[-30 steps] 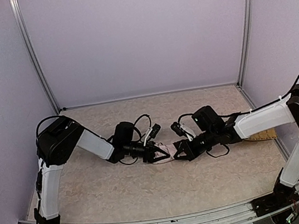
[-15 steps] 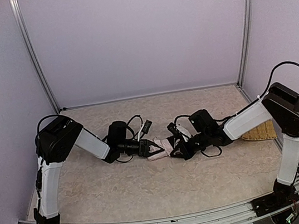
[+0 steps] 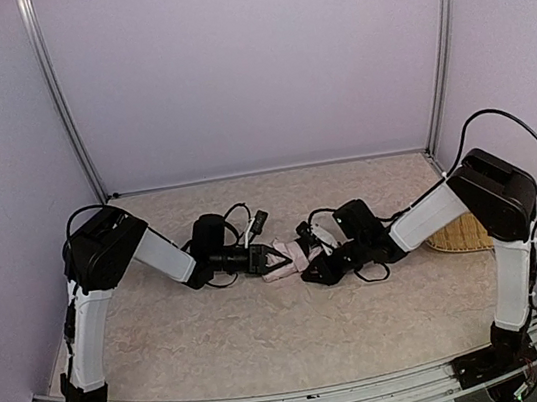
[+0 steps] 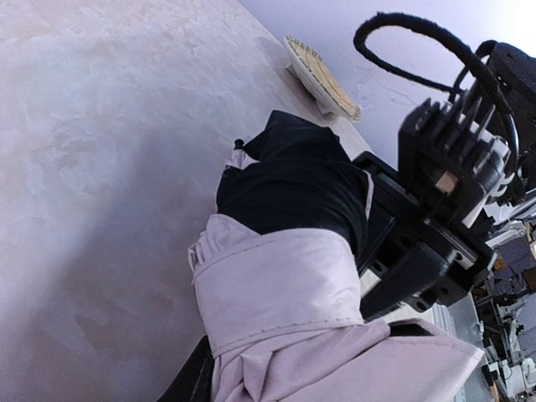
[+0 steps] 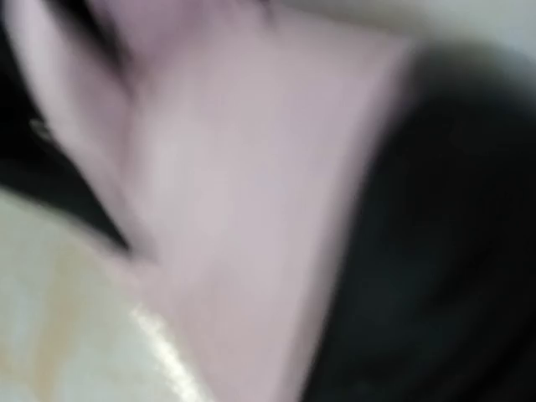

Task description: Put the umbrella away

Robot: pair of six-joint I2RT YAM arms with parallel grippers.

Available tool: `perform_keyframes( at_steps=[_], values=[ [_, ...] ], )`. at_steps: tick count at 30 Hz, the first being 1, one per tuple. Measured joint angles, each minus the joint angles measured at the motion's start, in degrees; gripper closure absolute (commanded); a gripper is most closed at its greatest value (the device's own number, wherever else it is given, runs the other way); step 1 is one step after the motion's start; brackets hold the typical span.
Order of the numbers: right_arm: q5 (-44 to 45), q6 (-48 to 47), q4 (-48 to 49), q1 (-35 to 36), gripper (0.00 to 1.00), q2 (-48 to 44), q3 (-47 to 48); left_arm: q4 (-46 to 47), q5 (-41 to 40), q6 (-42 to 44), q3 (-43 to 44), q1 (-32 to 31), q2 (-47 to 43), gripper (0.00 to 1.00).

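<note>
Tug-of-war risk: a slip or a tear

Over the mottled beige table (image 3: pixel 270 347), the pale pink fabric folding umbrella (image 3: pixel 285 260) sits bunched mid-table. The left claw (image 3: pixel 273 258) grasps its cloth, and I can't tell the right claw's (image 3: pixel 311 261) state. Opposing pulls could rip or unfurl it.

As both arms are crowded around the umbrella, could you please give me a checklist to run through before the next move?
1. Umbrella between the two arms: ok.
2. Left jaws closed on its pink fabric: ok, as far as it shows.
3. Right jaws' hold: cannot tell; that wrist view is blurred.
4. Fabric bundled tidily: not ok; it is loose, with black lining showing.
5. Mat apart from the umbrella: ok.
</note>
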Motion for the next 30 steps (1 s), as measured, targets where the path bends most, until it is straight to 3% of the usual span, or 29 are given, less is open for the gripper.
perform_keyframes(
  at_steps=[13,20,25,30],
  values=[
    [15.2,4.1,-2.4,0.0,0.68,-3.7,-1.6,-1.5,-1.9,2.4,1.2,1.8,0.3,1.00],
    [11.4,-1.2,-11.0,3.5,0.65,-16.8,-11.1,-5.9,-1.4,7.3,3.3,2.0,0.3,1.00],
    [6.3,-6.1,-19.2,4.0,0.65,-20.6,-5.4,-12.6,-0.3,16.0,6.0,1.6,0.2,1.00],
    [4.7,-8.7,-22.4,0.7,0.62,-20.6,4.6,-24.4,-4.4,34.6,8.2,-1.9,-3.0,0.76]
  ],
)
